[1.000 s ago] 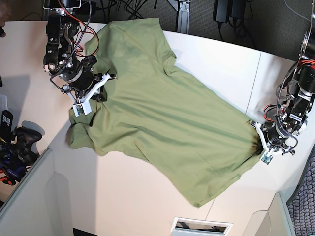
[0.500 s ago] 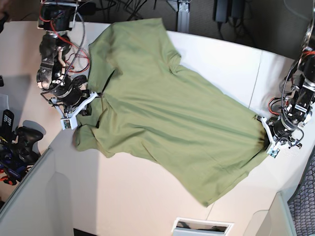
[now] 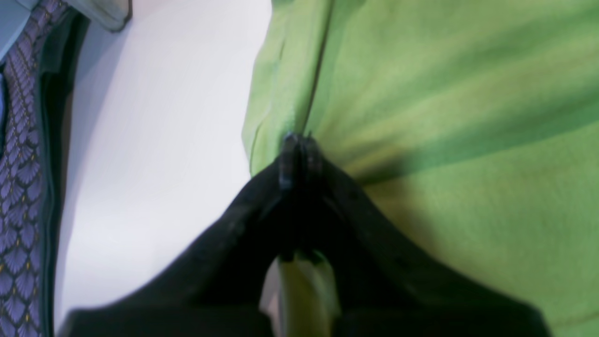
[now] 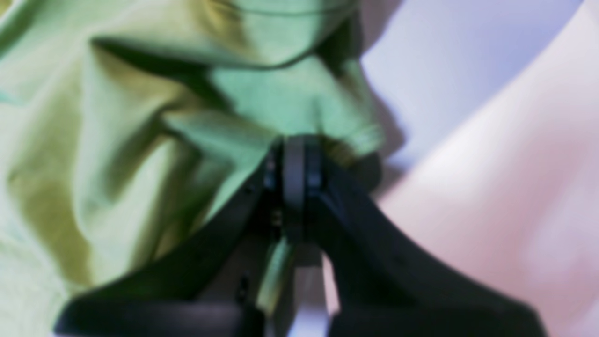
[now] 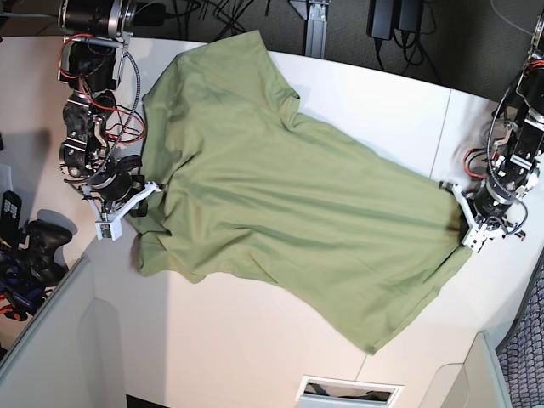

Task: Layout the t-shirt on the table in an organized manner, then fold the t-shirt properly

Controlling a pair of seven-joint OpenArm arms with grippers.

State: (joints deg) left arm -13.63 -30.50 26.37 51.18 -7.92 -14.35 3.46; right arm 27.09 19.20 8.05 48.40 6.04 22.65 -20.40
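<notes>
The olive-green t-shirt lies spread diagonally across the white table, with one sleeve toward the back left. My right gripper is at the shirt's left edge, and the right wrist view shows this gripper shut on a bunched fold of the t-shirt. At the shirt's right corner is my left gripper. Seen from the left wrist, that gripper is shut on the hem of the t-shirt, with cloth stretched taut away from it.
A black game controller sits off the table's left edge. Dark cables and mounts line the back. A rectangular slot lies at the front edge. A thin seam crosses the tabletop's right side. Patterned carpet lies beyond the edge.
Both grippers moved apart while holding the shirt: the right one left and forward, the left one slightly right. The cloth is pulled flatter and wider.
</notes>
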